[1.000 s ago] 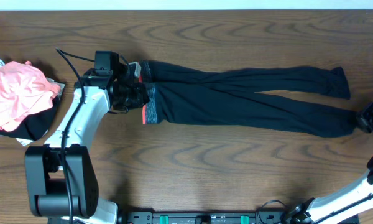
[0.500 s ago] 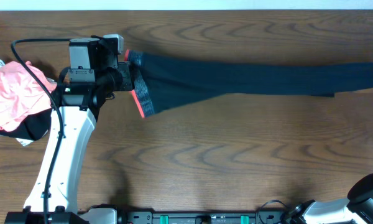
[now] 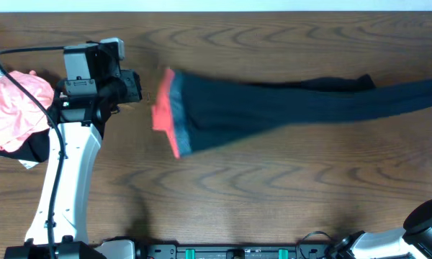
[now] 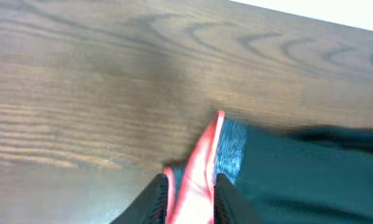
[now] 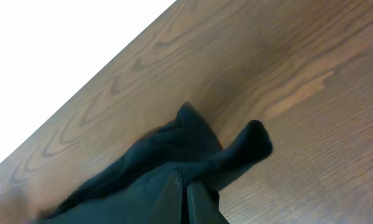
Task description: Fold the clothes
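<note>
Leggings: the black leggings (image 3: 273, 108) stretch across the far half of the desk (image 3: 237, 201), from left of centre to past the right edge of the overhead view. They look blurred, so I judge that they are partly lifted.
Long axis: it runs left to right, almost along the length of the desk. The waistband (image 3: 167, 119), grey with a coral edge, is at the left end and the legs are at the right.
Left end effector: the left end effector (image 3: 137, 86) is just left of the waistband and a little farther back. Bare wood shows between them. Its jaws stand narrowly apart and hold nothing.
Right end effector: the right end effector (image 5: 188, 200) is outside the overhead view. In its own camera it is closed on the black cloth close to the leg ends, and the cuffs (image 5: 255, 144) stick out beyond it.
Nearer arm: the left arm is nearer to the waistband, and the right arm has the leg end.
Other thing: a pink garment (image 3: 14, 108) is heaped at the left edge, well apart.
Next move, my judgement: the waistband lies to the right of the left end effector and slightly nearer, so a grasp there means reaching right.
</note>
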Action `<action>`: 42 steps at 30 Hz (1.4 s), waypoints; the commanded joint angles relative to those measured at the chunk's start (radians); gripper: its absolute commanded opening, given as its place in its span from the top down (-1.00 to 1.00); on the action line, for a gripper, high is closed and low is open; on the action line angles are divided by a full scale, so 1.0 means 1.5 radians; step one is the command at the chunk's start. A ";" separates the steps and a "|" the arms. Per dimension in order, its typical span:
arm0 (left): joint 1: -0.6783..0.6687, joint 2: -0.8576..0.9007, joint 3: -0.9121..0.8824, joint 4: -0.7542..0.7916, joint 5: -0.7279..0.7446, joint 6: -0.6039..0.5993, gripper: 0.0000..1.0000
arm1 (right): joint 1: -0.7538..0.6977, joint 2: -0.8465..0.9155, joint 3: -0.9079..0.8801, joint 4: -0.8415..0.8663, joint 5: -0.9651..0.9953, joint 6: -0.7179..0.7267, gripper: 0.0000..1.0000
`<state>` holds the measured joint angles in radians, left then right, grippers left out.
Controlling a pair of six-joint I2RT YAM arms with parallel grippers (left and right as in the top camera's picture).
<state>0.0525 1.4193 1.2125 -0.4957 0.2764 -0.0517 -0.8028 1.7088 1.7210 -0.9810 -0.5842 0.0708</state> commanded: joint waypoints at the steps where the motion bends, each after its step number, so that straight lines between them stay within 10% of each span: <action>1: 0.002 -0.001 0.012 0.020 -0.006 0.002 0.47 | 0.004 0.003 -0.001 -0.002 0.008 0.007 0.98; 13: -0.051 0.038 -0.006 -0.054 0.178 -0.049 0.24 | 0.012 0.008 -0.002 -0.008 0.026 0.006 0.97; 42: -0.172 0.249 -0.012 -0.127 0.089 -0.110 0.20 | 0.025 0.009 -0.010 -0.022 0.058 0.000 0.97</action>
<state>-0.2039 1.7920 1.2034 -0.6785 0.4156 -0.1814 -0.7746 1.7119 1.7115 -1.0130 -0.4999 0.0708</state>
